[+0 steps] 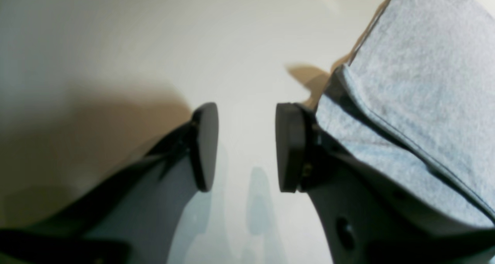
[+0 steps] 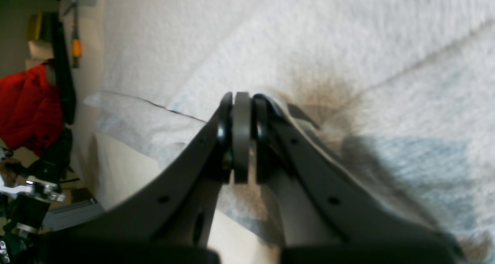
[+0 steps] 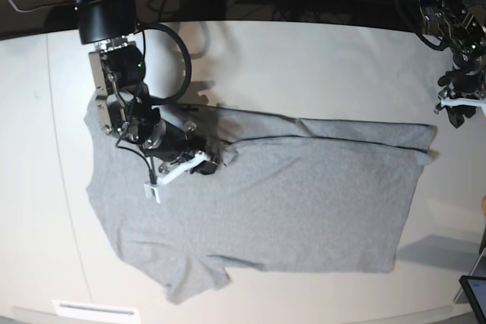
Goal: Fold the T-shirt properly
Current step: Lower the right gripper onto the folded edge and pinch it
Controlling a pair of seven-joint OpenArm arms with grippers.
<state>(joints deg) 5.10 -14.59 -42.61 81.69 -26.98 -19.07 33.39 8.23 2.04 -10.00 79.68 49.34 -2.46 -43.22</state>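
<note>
Right jaws clamp T-shirt fold; left jaws apart, beside hem.

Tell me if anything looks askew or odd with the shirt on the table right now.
The T-shirt lies slanted on the table, only its far edge turned over in a narrow, uneven strip. The right gripper is shut on that fold; the left gripper hangs open beside the hem corner, holding nothing.

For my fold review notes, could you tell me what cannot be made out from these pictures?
- Base view: the right gripper tips are too small to show whether they pinch the T-shirt.
- Right wrist view: the cloth edge behind the shut jaws is blurred.
- Left wrist view: the open left gripper frame covers part of the shirt's turned-over edge.
- Base view: any lettering is hidden, since only a plain side shows.
</note>
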